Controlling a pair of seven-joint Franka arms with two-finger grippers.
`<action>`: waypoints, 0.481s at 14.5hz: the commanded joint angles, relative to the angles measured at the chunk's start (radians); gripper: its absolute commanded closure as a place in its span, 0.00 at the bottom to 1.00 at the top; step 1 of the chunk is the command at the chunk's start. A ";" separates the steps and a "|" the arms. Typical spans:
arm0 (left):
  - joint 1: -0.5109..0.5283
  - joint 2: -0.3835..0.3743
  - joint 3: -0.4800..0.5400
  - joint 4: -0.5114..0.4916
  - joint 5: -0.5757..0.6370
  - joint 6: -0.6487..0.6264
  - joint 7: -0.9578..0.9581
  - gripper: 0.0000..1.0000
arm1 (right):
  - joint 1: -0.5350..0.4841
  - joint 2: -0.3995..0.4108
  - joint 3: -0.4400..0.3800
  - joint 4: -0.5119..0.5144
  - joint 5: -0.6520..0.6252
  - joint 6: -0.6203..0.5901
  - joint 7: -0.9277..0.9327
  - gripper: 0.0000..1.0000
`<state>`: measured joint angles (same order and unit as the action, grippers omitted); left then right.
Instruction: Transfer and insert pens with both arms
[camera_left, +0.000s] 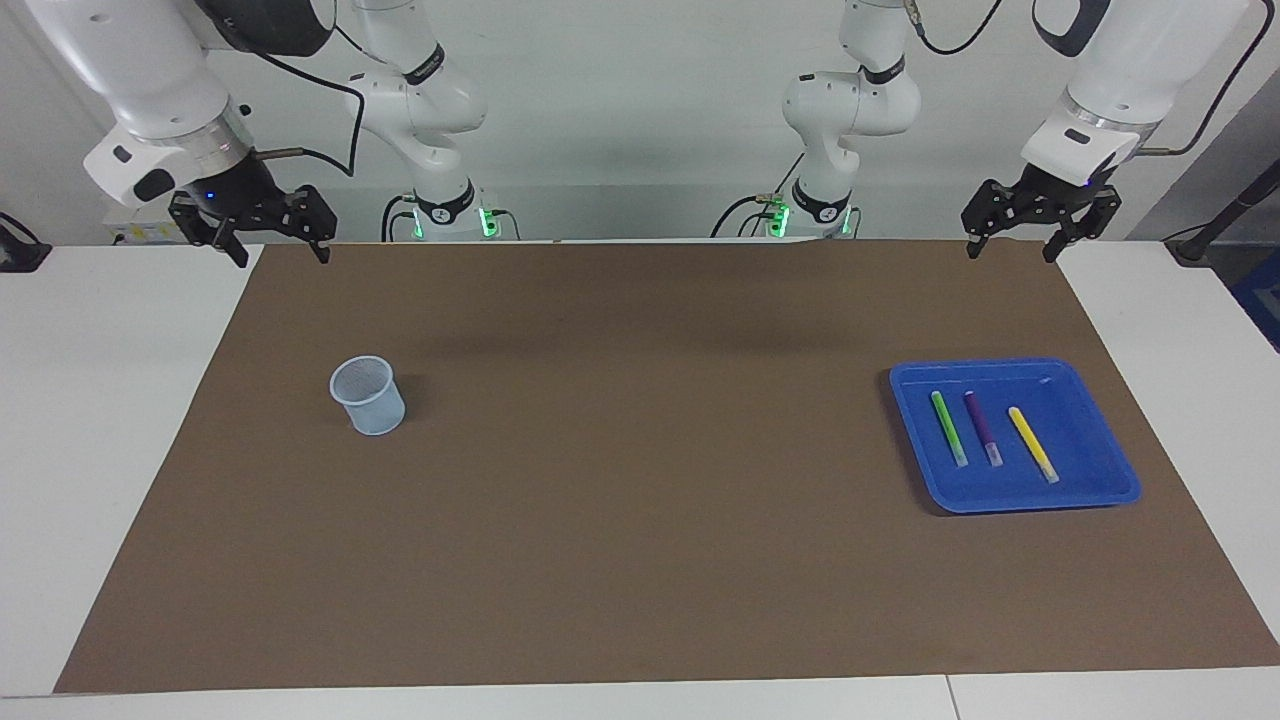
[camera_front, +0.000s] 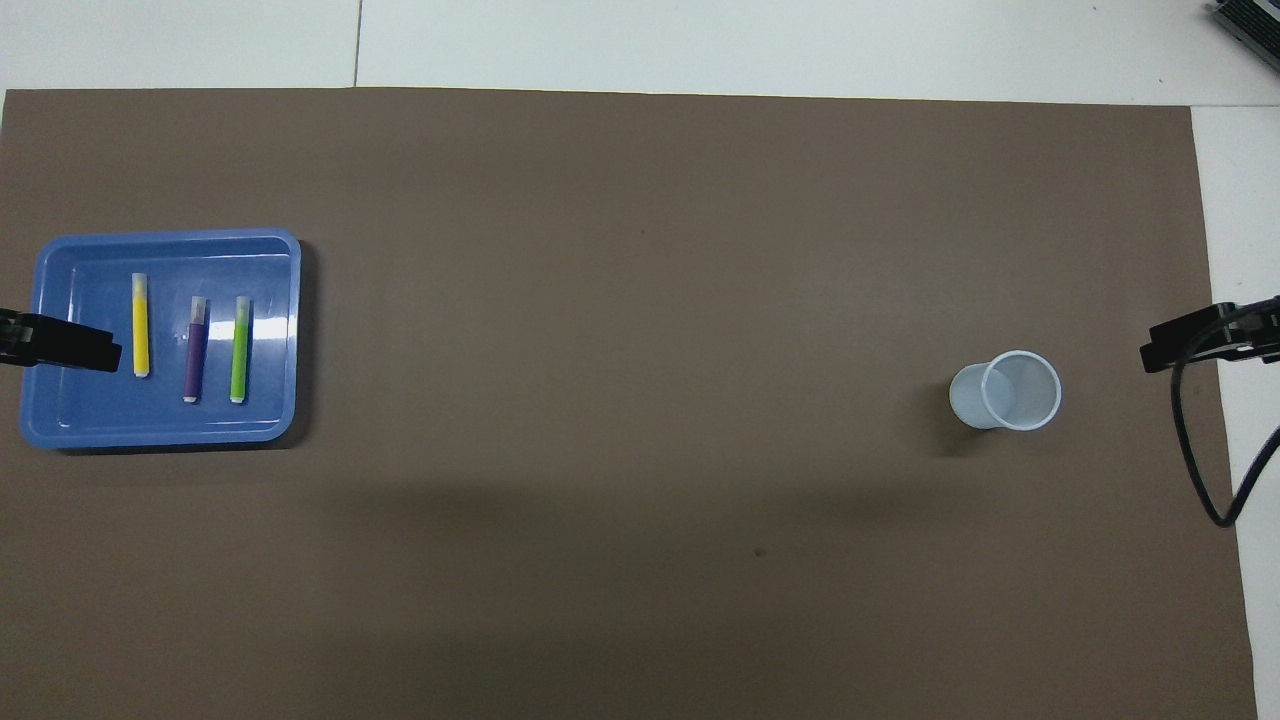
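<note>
Three pens lie side by side in a blue tray (camera_left: 1100, 485) (camera_front: 60, 430) toward the left arm's end of the table: a green pen (camera_left: 948, 427) (camera_front: 240, 348), a purple pen (camera_left: 981, 426) (camera_front: 195, 350) and a yellow pen (camera_left: 1032, 443) (camera_front: 140, 324). My left gripper (camera_left: 1012, 247) hangs open and empty, high over the mat at the left arm's end. My right gripper (camera_left: 278, 255) hangs open and empty over the mat at the right arm's end. In the overhead view only a black tip of each gripper shows at the view's side edges.
A pale blue cup (camera_left: 367, 395) (camera_front: 1008, 391) stands upright on the brown mat (camera_left: 640, 500) toward the right arm's end. White table (camera_left: 90, 420) surrounds the mat. A black cable (camera_front: 1200, 470) hangs by the right gripper.
</note>
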<state>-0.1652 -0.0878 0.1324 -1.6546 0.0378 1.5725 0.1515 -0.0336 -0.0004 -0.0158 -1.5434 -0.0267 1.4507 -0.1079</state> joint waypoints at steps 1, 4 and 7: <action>-0.007 -0.004 0.004 0.004 -0.004 0.003 -0.010 0.00 | 0.000 -0.023 0.008 -0.009 -0.004 -0.006 0.011 0.00; -0.007 -0.006 0.006 0.004 -0.004 0.003 -0.010 0.00 | -0.003 -0.081 0.008 -0.009 -0.004 -0.006 0.011 0.00; -0.007 -0.006 0.006 0.004 -0.004 0.003 -0.010 0.00 | -0.003 -0.186 0.008 -0.009 -0.004 -0.015 0.011 0.00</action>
<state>-0.1653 -0.0888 0.1322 -1.6541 0.0378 1.5728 0.1515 -0.0326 -0.1078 -0.0118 -1.5378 -0.0266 1.4503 -0.1079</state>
